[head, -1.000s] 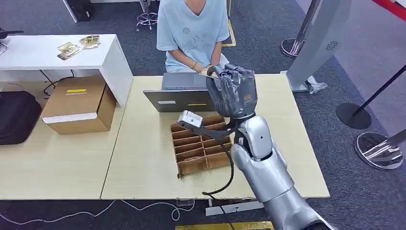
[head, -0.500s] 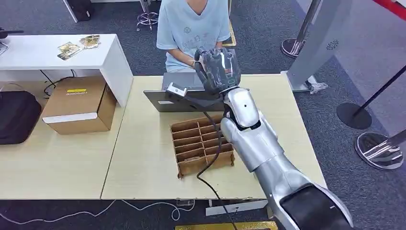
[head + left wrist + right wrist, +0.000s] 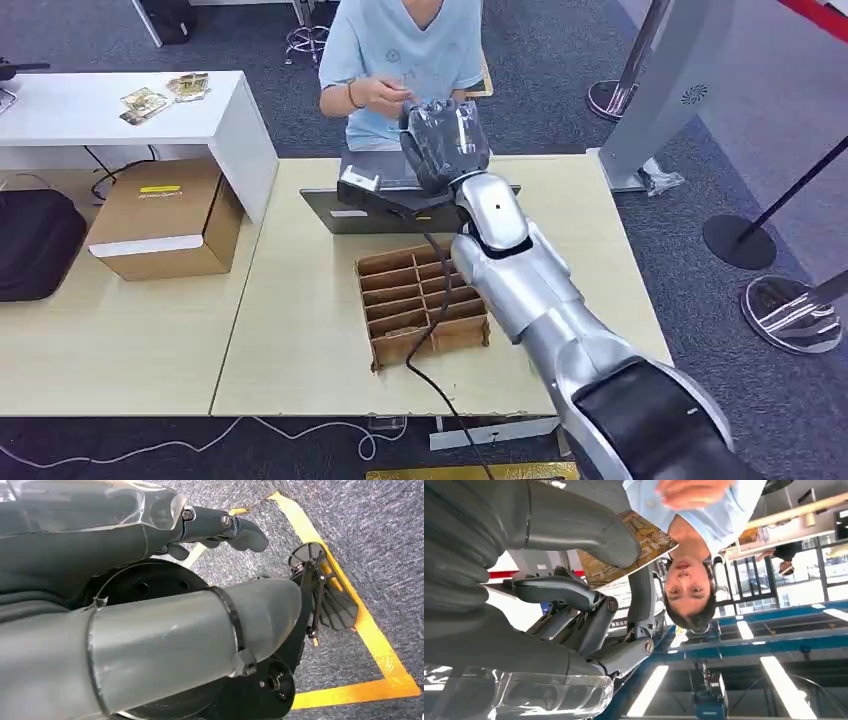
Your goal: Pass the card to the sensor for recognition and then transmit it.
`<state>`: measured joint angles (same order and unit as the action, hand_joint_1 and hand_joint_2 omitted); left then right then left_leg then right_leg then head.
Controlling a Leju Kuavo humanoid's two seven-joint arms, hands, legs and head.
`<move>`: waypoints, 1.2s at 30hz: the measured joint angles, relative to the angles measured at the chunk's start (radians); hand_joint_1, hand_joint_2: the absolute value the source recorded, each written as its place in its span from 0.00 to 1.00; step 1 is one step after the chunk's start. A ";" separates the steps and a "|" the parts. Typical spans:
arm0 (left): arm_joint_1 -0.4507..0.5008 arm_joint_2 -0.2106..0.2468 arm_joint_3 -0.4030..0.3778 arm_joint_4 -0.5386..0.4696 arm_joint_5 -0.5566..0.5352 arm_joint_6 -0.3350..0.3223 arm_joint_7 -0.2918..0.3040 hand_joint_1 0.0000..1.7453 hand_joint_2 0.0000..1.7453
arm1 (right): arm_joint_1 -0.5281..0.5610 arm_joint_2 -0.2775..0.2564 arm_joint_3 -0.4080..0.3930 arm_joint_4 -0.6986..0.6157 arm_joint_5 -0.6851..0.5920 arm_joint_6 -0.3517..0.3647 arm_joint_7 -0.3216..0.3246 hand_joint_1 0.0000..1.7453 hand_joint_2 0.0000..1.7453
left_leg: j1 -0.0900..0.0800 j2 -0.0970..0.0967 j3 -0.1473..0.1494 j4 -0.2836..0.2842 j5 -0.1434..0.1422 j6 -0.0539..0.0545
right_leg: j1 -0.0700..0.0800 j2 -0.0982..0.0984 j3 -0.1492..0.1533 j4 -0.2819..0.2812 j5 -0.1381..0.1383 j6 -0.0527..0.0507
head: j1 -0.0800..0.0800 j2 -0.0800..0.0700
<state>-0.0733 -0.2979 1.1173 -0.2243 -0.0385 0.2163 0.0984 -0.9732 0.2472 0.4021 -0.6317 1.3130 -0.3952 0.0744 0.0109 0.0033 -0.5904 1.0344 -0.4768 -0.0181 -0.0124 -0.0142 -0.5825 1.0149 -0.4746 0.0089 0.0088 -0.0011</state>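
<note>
Card [image 3: 624, 550] is pinched between the thumb and fingers of the right hand [image 3: 445, 140], which is raised over the laptop [image 3: 380, 195] at the far edge of the surface [image 3: 300, 330], right up by the person's hand [image 3: 385, 95]. Divided cardboard tray [image 3: 420, 300] sits nearer the robot. Left hand [image 3: 150, 605] hangs over grey carpet with its fingers [image 3: 225, 525] loosely extended, holding nothing.

The card [image 3: 624, 550] — a thin, flat piece printed in brownish gold with a fine pattern — is sitting pinched between the thick grey thumb and the darker fingers of the right hand [image 3: 447, 140]. It is being held up in the air above the far side of the table, one corner jutting out past the thumb — toward the person in the light blue shirt.
</note>
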 joint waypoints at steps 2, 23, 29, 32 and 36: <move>0.000 0.000 0.000 0.000 0.003 0.000 0.000 0.00 0.00 | -0.004 0.001 0.000 0.014 0.000 -0.005 0.003 0.99 1.00 | 0.000 0.000 0.000 0.000 0.000 0.000 | 0.000 0.000 0.000 0.000 0.000 0.000 | 0.000 0.000; -0.001 0.000 0.000 0.000 0.012 0.008 0.000 0.00 0.00 | -0.021 0.002 -0.016 0.071 0.020 -0.016 0.011 0.95 1.00 | 0.000 0.000 0.000 0.000 0.000 0.000 | 0.000 0.000 0.000 0.000 0.000 0.000 | 0.000 0.000; -0.002 0.000 0.000 0.000 0.012 0.009 0.000 0.00 0.00 | -0.022 0.002 -0.016 0.074 0.020 -0.016 0.011 0.87 1.00 | 0.000 0.000 0.000 0.000 0.000 0.000 | 0.000 0.000 0.000 0.000 0.000 0.000 | 0.000 0.000; -0.002 0.000 0.000 0.000 0.012 0.009 0.000 0.00 0.00 | -0.022 0.002 -0.016 0.075 0.020 -0.016 0.011 0.00 1.00 | 0.000 0.000 0.000 0.000 0.000 0.000 | 0.000 0.000 0.000 0.000 0.000 0.000 | 0.000 0.000; -0.002 0.000 0.000 0.000 0.012 0.009 0.000 0.00 0.00 | -0.022 0.002 -0.016 0.079 0.020 -0.015 0.011 0.00 1.00 | 0.000 0.000 0.000 0.000 0.000 0.000 | 0.000 0.000 0.000 0.000 0.000 0.000 | 0.000 0.000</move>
<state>-0.0750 -0.2979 1.1173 -0.2243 -0.0267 0.2251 0.0984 -0.9948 0.2491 0.3864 -0.5524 1.3332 -0.4105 0.0855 0.0109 0.0033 -0.5903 1.0345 -0.4768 -0.0181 -0.0124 -0.0140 -0.5826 1.0149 -0.4746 0.0088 0.0088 -0.0011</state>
